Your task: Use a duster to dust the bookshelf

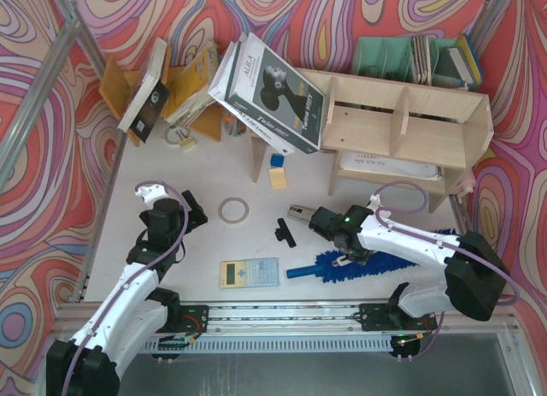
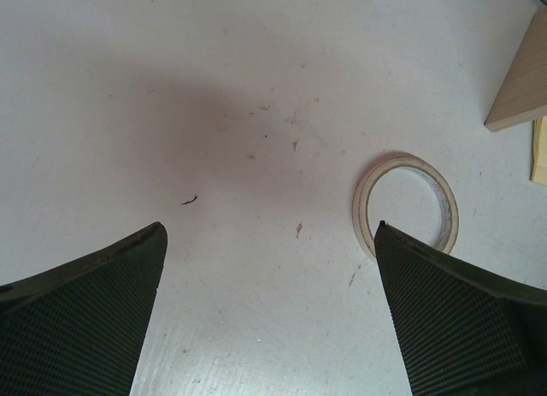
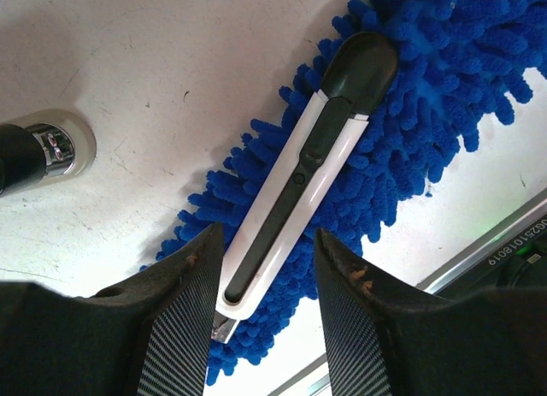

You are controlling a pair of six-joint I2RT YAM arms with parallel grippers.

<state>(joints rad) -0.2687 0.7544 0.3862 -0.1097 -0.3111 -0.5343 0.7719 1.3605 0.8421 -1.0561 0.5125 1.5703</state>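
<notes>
The long, flat, bright blue fluffy microfibre duster (image 1: 372, 266) lies on the white worktop on the near side of the long pale plywood bookshelf (image 1: 402, 114), apart from its legs. Its long axis runs roughly along the bookshelf's front, and its short blue handle (image 1: 301, 272) points toward the bookshelf's left end. My right end effector (image 1: 344, 252) hangs directly over the fluffy part, close to the handle end, so the duster is straight below me rather than off to one side. In my right wrist view the fingers (image 3: 184, 328) stand apart and grip nothing. Between them (image 3: 267, 242) lies not bare pile but a white and dark grey utility knife (image 3: 299, 174). It rests on top of the duster (image 3: 436, 88), following the duster's own axis and slanting away from me to the right. I judge that closing from here would catch the knife's near end rather than the duster, so the coming move turns on that stacking and on the handle lying further toward the bookshelf's left end. My left end effector (image 1: 198, 216) is also spread wide and empty (image 2: 269, 233). It sits nearer than the bookshelf's left leg and beyond it to the left, over bare worktop beside a pale tape ring (image 2: 402, 161). That leaves it well apart from the duster, so my right arm is clearly the nearer one.
</notes>
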